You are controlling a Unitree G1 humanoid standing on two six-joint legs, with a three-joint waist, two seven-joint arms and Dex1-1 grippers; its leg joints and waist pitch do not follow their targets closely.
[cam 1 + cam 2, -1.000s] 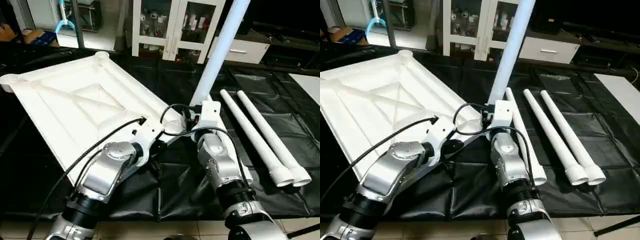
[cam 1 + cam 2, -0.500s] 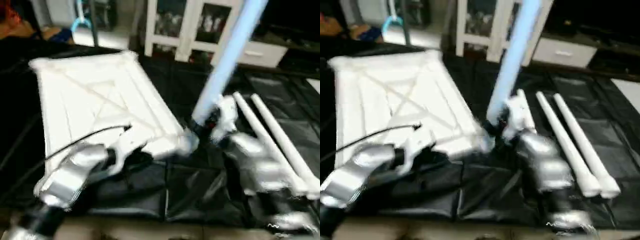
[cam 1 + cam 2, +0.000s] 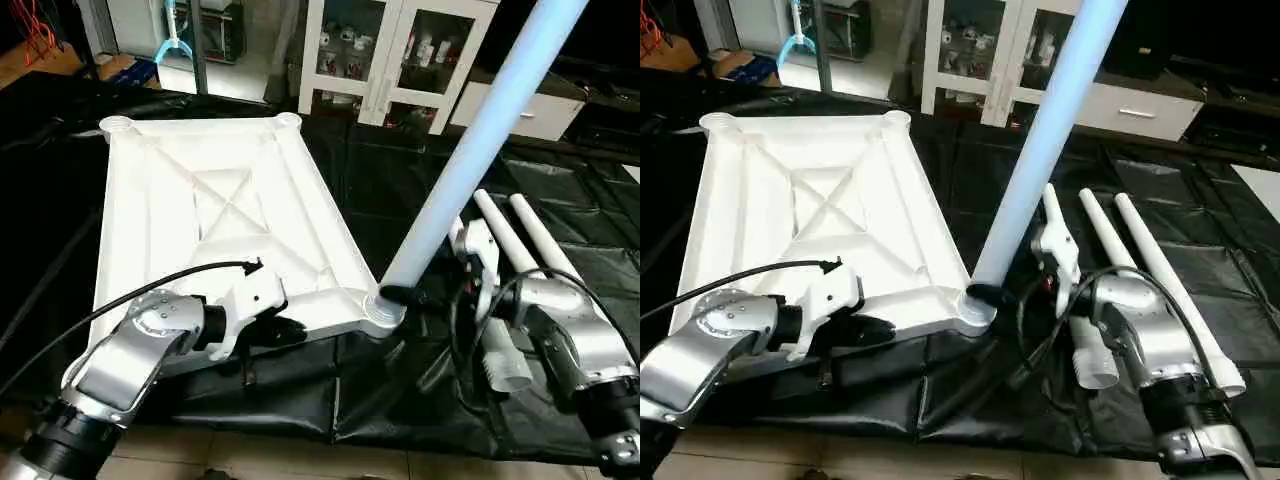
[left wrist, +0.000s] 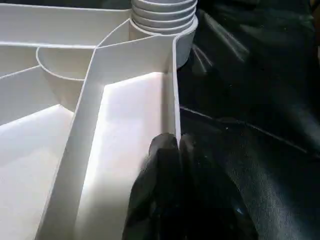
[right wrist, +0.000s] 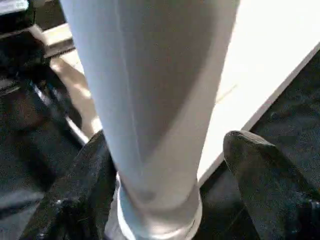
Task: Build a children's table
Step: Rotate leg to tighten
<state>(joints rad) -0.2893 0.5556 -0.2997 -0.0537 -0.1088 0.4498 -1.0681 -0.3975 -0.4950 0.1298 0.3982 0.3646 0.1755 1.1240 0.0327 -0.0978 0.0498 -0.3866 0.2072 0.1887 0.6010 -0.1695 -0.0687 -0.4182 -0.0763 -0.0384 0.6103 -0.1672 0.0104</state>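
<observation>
The tabletop lies upside down on the black-covered table, its X-ribbed underside facing up and a rounded socket at each visible corner. One leg stands seated in the near corner socket, on the robot's right side of the tabletop, and leans away toward the upper right of the head views. The left end effector sits at the near short edge of the tabletop, to the left of the occupied socket. In the left wrist view its two black fingers are pressed together on the thin upright rim of that edge, one finger on the inner face and one on the outer face. The right end effector is at the base of the standing leg, just above the socket. In the right wrist view its fingers are spread on either side of the leg; a clear gap shows between the leg and one finger, while the other finger lies close against the tube, and contact there cannot be confirmed. Three further legs lie flat on the table to the right of the tabletop, roughly parallel, with their wide threaded ends toward the robot. White cabinets stand beyond the table.
</observation>
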